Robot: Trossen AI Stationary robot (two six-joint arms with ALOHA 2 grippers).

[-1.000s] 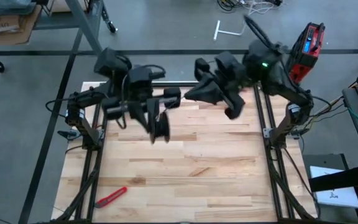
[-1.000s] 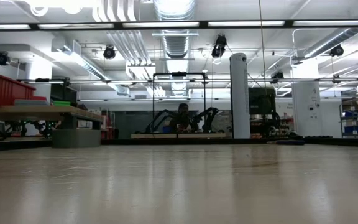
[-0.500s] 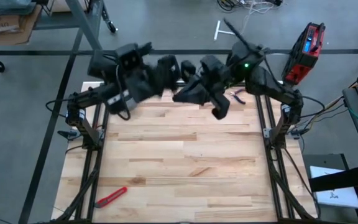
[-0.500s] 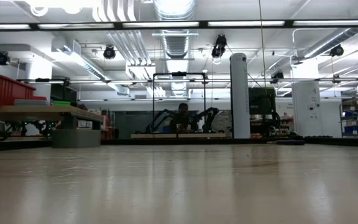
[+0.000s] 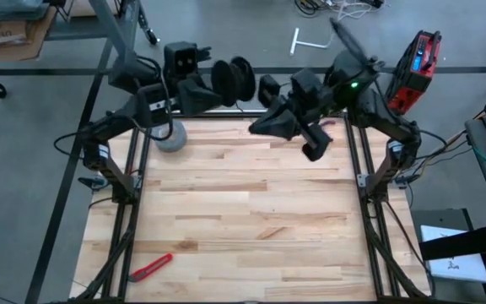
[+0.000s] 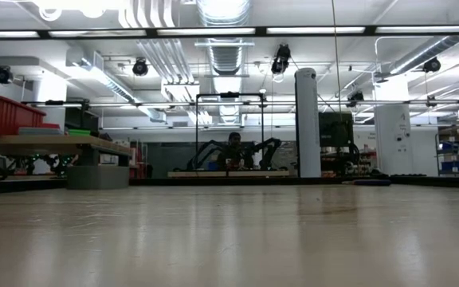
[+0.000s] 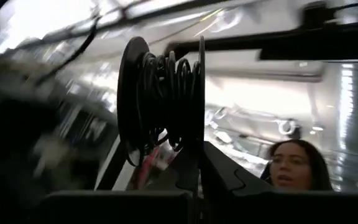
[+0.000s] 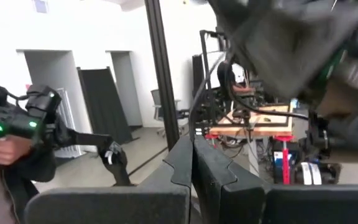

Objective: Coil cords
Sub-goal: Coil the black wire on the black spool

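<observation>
A small black round reel (image 5: 233, 79) with the thin black cord (image 7: 160, 93) wound on it is held up in the air above the table's far edge. My left gripper (image 5: 213, 87) is shut on it. The left wrist view shows the reel edge-on, with a short loop of cord (image 7: 143, 149) hanging from the winding. My right gripper (image 5: 256, 128) hovers just right of the reel over the far part of the table, shut, with the cord between its fingers (image 8: 178, 163). The low view shows neither gripper. My left gripper pinches the rim of one thin flange of the reel (image 7: 200, 134) between its two fingers (image 7: 225, 177). The reel stands on edge beyond the fingertips, lifted clear of the table. The other flange (image 7: 128, 93) is free.
A grey ring-shaped tape roll (image 5: 171, 135) lies on the table's far left part, below the left arm. A red cutter (image 5: 150, 267) lies near the front left corner. A red tool (image 5: 417, 61) stands off the table at the far right. A person (image 7: 294, 165) is behind the table.
My left gripper has gone up and toward the table's far edge with the reel and has tipped upward, so the reel now hangs above the far edge. This has uncovered the grey tape roll. My right gripper has swung a little left and back.
</observation>
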